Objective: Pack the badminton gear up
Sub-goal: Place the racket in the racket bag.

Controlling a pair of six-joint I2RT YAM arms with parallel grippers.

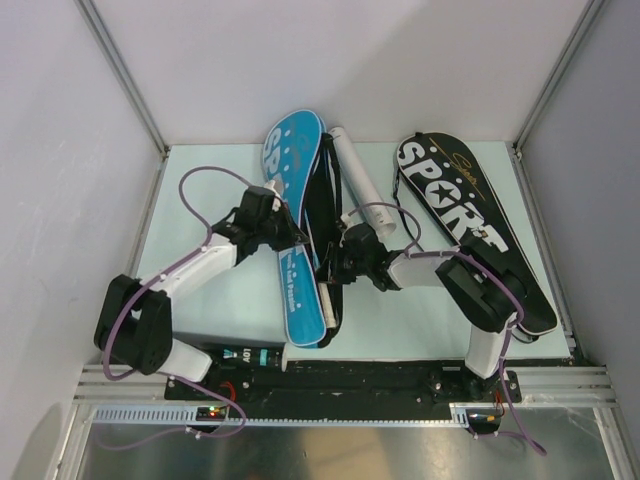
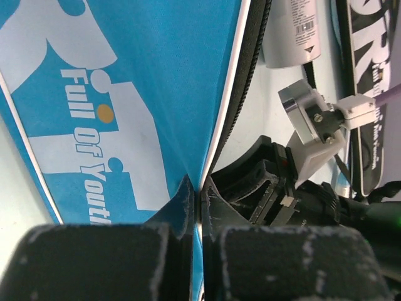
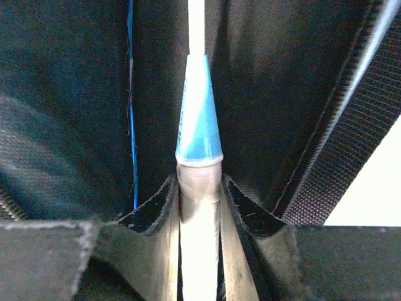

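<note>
Pale green surface, white walls around. Left tool is pinched tight on the edge of the blue cover, mid-surface. Right tool is clamped round the racket handle; its head is hidden inside that cover's dark lining. 1 black cover lies right, partly under the arm.

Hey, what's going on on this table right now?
Two robot arms are packing a racket into the blue cover. The left gripper is pinched shut on the edge of the cover's flap. The right gripper grips the racket by its handle, with the shaft pointing into the cover's black inside. A white tube lies just to the right of the blue cover and a black cover lies on the right; neither is held.
</note>
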